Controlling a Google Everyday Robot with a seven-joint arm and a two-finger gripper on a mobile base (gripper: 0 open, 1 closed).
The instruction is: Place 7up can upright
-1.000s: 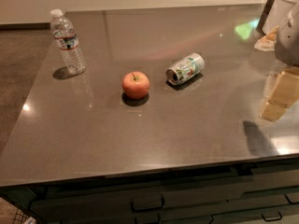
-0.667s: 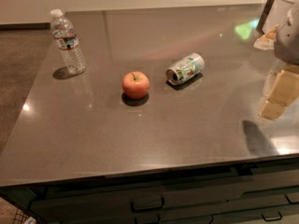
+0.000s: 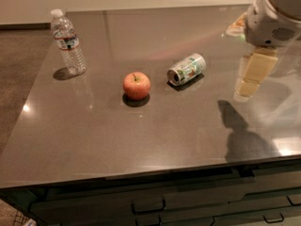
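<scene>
The 7up can point(image 3: 186, 69) lies on its side on the dark grey table point(image 3: 141, 135), right of centre, with its silver top facing front-left. Its sides are green and white. My gripper point(image 3: 248, 84) hangs from the white arm point(image 3: 275, 13) at the right of the view. It is above the table, to the right of the can and apart from it, with nothing visibly in it. Its shadow point(image 3: 242, 135) falls on the table near the front right.
A red apple point(image 3: 137, 85) stands just left of the can. A clear plastic water bottle point(image 3: 68, 42) stands upright at the back left. Drawers with handles point(image 3: 148, 205) run below the table's front edge. Brown floor lies to the left.
My gripper and arm have moved left, closer to the can. The can, apple and bottle have not moved.
</scene>
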